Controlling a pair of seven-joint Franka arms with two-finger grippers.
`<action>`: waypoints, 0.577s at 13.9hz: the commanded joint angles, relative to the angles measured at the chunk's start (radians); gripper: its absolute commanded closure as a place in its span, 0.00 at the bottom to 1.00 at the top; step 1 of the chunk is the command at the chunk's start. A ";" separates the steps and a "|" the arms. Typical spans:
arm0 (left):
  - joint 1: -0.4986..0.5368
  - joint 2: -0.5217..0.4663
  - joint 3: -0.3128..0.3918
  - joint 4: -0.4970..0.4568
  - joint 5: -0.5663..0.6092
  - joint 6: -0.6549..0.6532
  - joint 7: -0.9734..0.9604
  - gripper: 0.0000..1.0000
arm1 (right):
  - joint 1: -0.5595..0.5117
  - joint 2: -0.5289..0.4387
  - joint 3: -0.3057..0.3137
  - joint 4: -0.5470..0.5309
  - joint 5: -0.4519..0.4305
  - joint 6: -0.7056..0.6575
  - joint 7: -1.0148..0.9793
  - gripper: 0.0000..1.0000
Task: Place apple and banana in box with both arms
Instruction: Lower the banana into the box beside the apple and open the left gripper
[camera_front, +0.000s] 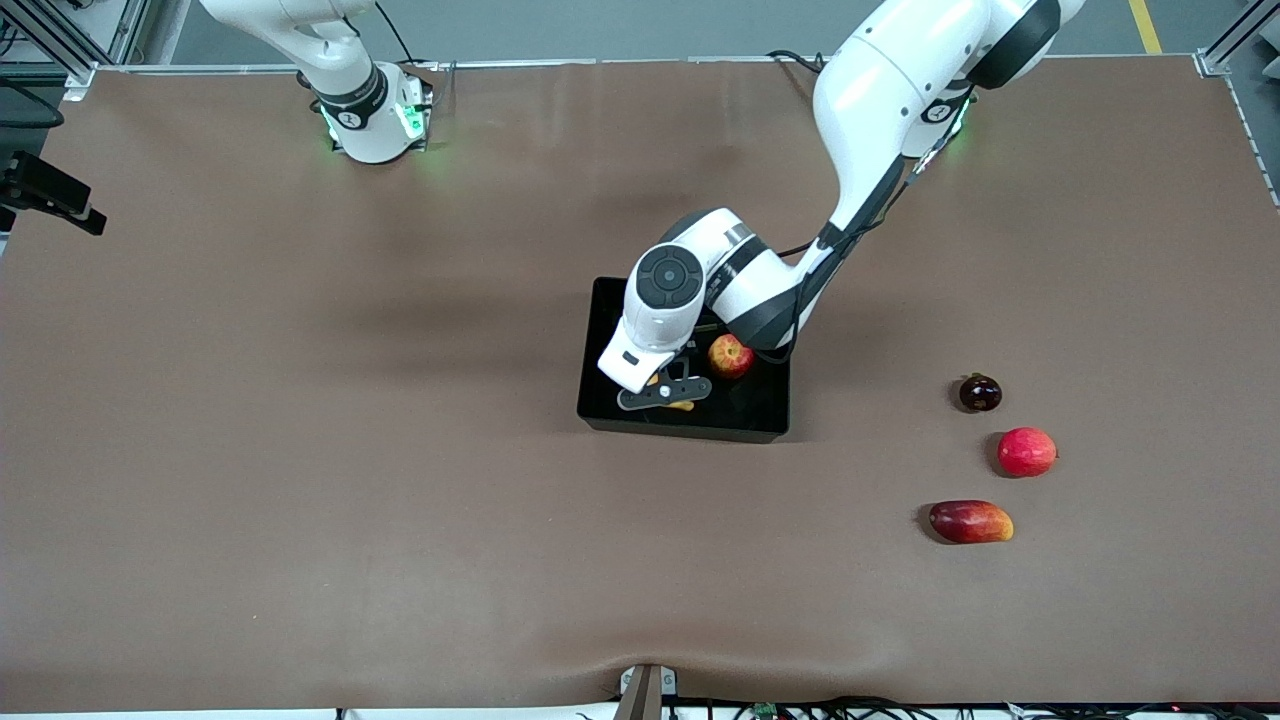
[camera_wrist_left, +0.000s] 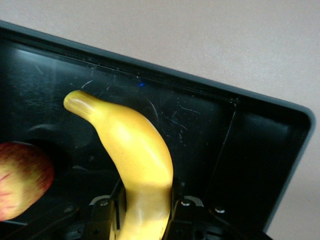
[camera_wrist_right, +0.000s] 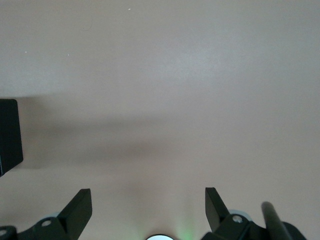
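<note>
The black box (camera_front: 690, 430) sits mid-table. The mottled apple (camera_front: 730, 356) lies inside it, and also shows in the left wrist view (camera_wrist_left: 20, 180). My left gripper (camera_front: 668, 393) is coming down over the box beside the apple and is shut on the yellow banana (camera_wrist_left: 135, 150). The fingers (camera_wrist_left: 176, 200) clamp the banana near one end, and the rest of it reaches out over the box floor (camera_wrist_left: 260, 150). In the front view only small yellow bits of banana (camera_front: 682, 405) show under the hand. My right gripper (camera_wrist_right: 148, 197) is open and empty over bare table, with a box corner (camera_wrist_right: 9, 132) at the edge of its view.
Toward the left arm's end of the table lie a dark round fruit (camera_front: 980, 392), an evenly bright red round fruit (camera_front: 1026, 451) and a dark-red-and-orange mango (camera_front: 970, 521), the mango nearest the front camera. The right arm waits near its base (camera_front: 370, 120).
</note>
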 joint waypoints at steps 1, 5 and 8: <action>-0.026 0.039 0.011 0.028 -0.002 0.015 -0.014 1.00 | -0.023 -0.001 0.008 -0.002 0.016 0.004 0.004 0.00; -0.044 0.077 0.016 0.028 0.004 0.049 -0.014 1.00 | -0.025 -0.001 0.008 -0.002 0.021 0.004 0.002 0.00; -0.047 0.081 0.016 0.025 0.006 0.051 -0.014 0.52 | -0.025 -0.001 0.008 -0.002 0.021 0.001 0.002 0.00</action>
